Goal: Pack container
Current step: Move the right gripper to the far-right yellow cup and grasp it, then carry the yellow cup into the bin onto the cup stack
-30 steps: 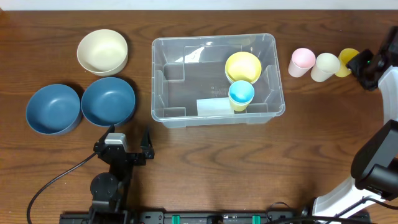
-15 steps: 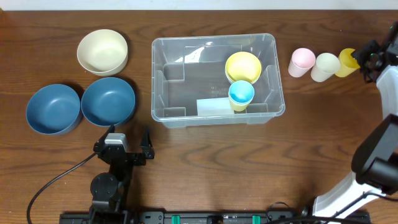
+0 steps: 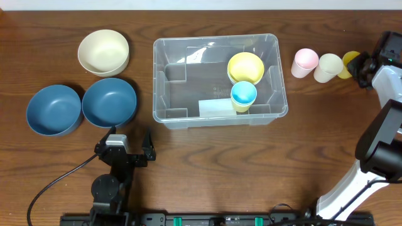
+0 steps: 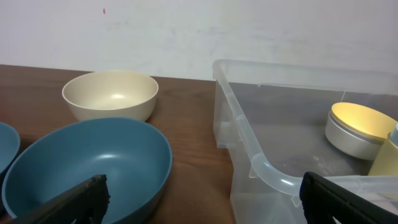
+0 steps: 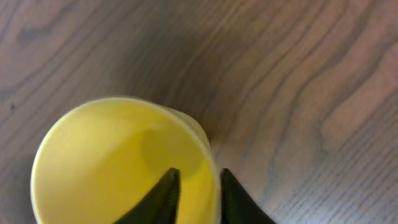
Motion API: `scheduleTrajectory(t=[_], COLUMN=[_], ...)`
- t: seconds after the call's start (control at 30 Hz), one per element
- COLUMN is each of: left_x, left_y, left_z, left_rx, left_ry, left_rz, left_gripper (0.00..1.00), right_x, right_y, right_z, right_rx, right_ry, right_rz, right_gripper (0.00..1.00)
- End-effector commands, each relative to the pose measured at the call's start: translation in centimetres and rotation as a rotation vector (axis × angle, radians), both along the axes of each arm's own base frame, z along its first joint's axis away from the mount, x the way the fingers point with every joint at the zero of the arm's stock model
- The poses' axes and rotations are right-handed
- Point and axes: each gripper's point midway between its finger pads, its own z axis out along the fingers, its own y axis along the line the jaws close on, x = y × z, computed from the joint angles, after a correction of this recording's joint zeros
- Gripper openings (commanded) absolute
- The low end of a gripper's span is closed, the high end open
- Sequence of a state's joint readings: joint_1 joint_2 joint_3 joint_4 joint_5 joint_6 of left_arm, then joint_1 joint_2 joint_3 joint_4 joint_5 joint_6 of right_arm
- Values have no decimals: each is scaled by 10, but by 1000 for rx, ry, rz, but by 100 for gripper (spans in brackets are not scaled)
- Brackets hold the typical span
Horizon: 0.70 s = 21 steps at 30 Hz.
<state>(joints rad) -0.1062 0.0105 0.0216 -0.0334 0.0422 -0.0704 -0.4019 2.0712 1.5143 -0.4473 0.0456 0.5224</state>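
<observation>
Container (image 3: 188, 94) lies well left of right gripper (image 5: 196, 182), clamped on yellow cup (image 5: 112, 162) rim.

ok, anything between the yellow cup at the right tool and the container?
Yes: the white cup and pink cup stand in a row between the yellow cup and the container. Lifting over them should clear.

We have the container (image 3: 188, 94) at mid-desk (image 3: 251, 163), an inner bowl (image 3: 245, 67) in its right half, an inner cup (image 3: 243, 94) just before it. Left: a rear bowl (image 3: 103, 52) behind an outer bowl (image 3: 53, 110) and a nearer bowl (image 3: 109, 102), side by side. Right: first cup (image 3: 306, 62), middle cup (image 3: 329, 66) and end cup (image 3: 348, 63) in a row.
</observation>
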Motion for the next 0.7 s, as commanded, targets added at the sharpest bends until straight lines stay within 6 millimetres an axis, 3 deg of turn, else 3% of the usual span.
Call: scheduleTrajectory(t=[0.0,0.17,0.37,0.5,0.67], left_x=[0,0,0,0,0], left_y=[5,5,5,5,5], left_z=[-17,-17,-17,-17,-17], left_rx=[21,21,21,21,21], left_ry=[48,49,49,49,49], left_rz=[23,23,23,23,23], left_gripper=[98,98,98,98,98], right_x=[-5,-9,-9,-12,-11], right_y=[-7,-7,-15,-20,-14], right_z=[-13,-21,-9,15,71], right_rx=[-11,-7,-20,-32,-41], right_ry=[41,66,41,12,-78], right_rz=[-21,-27,-41,-53,-35], right_gripper=[1,1,1,1,1])
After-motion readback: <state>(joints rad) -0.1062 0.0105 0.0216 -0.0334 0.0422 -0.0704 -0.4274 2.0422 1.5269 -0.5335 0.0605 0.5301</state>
